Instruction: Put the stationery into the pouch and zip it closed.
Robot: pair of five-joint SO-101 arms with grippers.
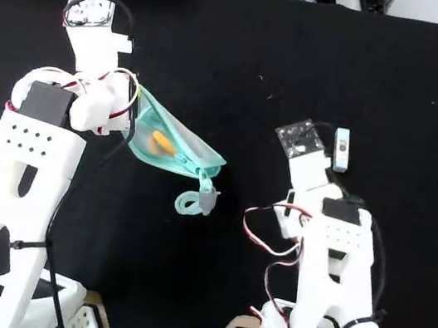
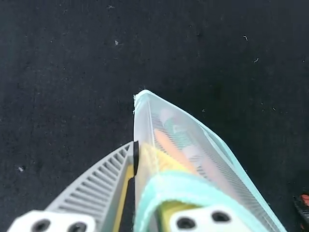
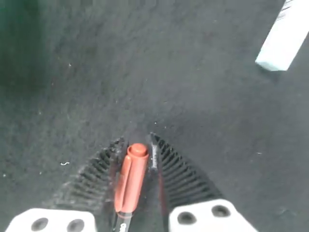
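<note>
Overhead camera looks steeply down on the black cloth-covered bench and both arms, each wrist camera tight behind its own left gripper or right gripper, sharing the translucent teal mesh pouch and small white block with it.

— The desk?
— Black cloth, matt and slightly fuzzy, flecked with pale lint.
— And the pouch?
— See-through plastic, finely ribbed, with a woven teal cloth edge.
— The pen?
— Smooth orange plastic, faintly glossy, between ridged, matt black plastic fingers.
</note>
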